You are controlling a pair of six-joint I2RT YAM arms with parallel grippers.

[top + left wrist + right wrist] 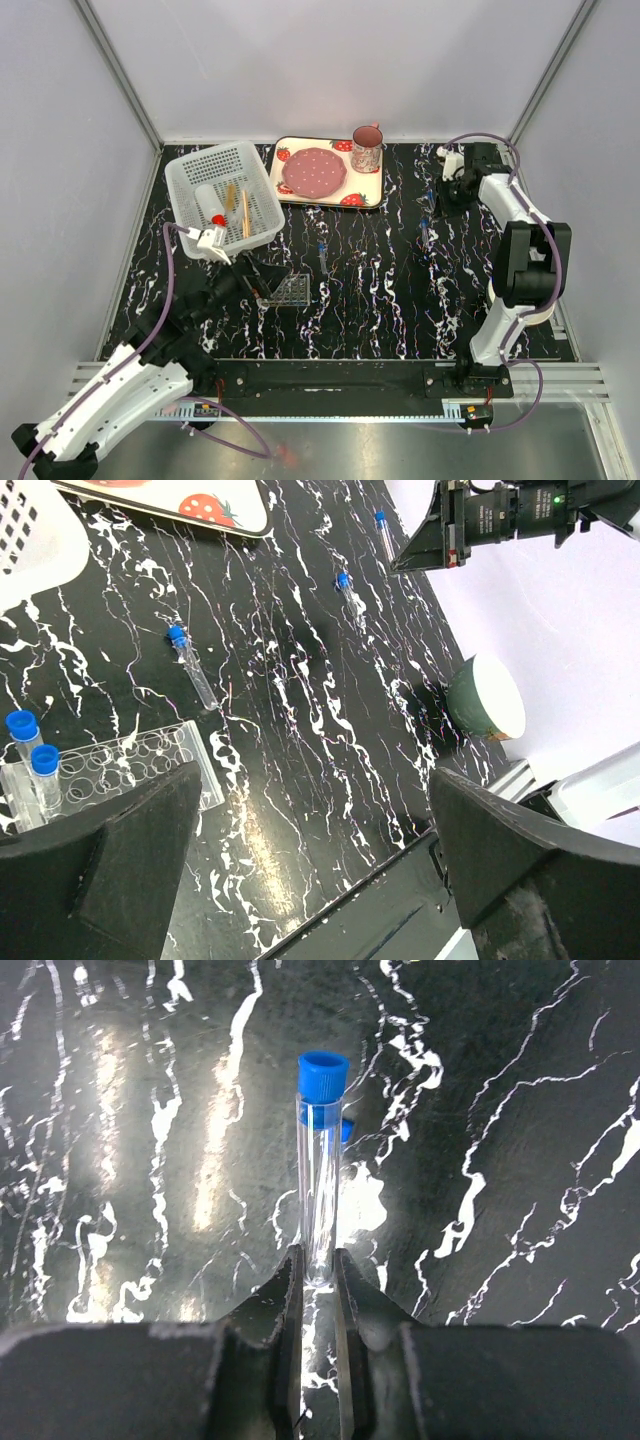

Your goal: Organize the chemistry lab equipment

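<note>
Tube with blue cap clenched in right tool, left tool gaping beside rack, loose tube near rack

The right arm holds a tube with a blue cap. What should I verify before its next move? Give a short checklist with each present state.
1. Right gripper closed on the clear blue-capped plastic tube: ok, gripped at its bottom end.
2. Blue cap seated on that tube: ok.
3. Free holes in the clear plastic grid rack: ok; only two other tubes stand in it.
4. Left gripper out of the way: cannot tell; it hangs open close beside the rack.
5. Tube lifted off the black marbled table: ok.
</note>
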